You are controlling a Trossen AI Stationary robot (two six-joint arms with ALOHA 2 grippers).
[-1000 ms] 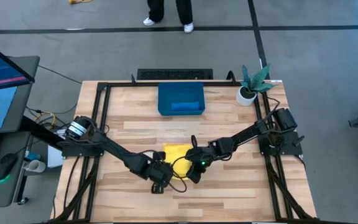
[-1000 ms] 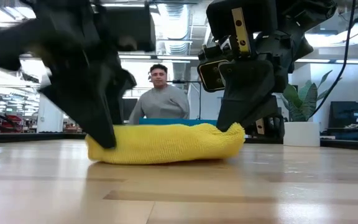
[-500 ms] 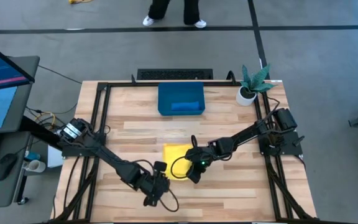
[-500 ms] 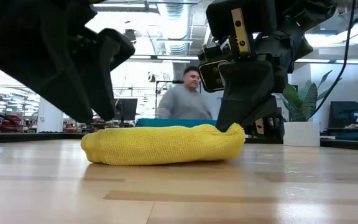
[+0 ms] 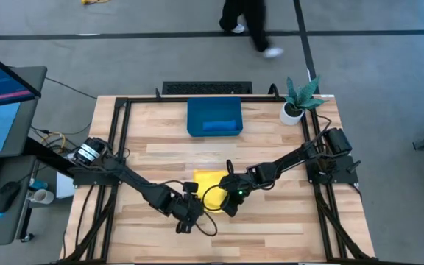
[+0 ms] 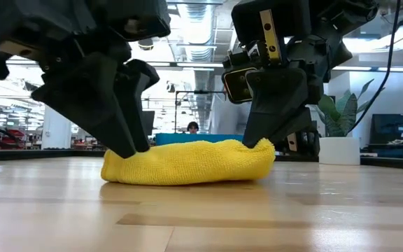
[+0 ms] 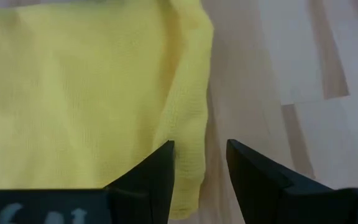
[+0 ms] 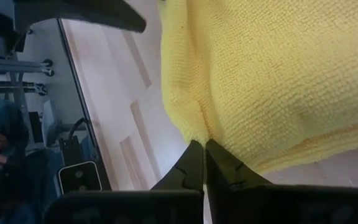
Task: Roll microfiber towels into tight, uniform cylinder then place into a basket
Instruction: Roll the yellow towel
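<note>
soft, limp bright yellow microfiber towel [image 6: 187, 162] — right gripper [image 8: 203, 163] pinches its corner shut; left gripper [image 7: 201, 163] gapes empty at the edge — grab folds, not flats.

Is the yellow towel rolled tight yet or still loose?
Loose: the yellow towel lies as a thick, flattish folded bundle, not a cylinder.

I see even, bright overhead light in the high view, with only soft, short shadows under the arms on the pale wooden slatted table [image 5: 271, 221]. In the low view, backlight from bright ceiling strips and windows at the upper left blows out the background, turning the arms into near silhouettes. The folded bright yellow microfiber towel [image 6: 187, 162] is sharp there, while the room behind is soft. A walking person [image 5: 250, 22] at the top of the high view is motion-blurred. The right wrist view is crisp on cloth weave, the left soft, fingers dark.
</note>
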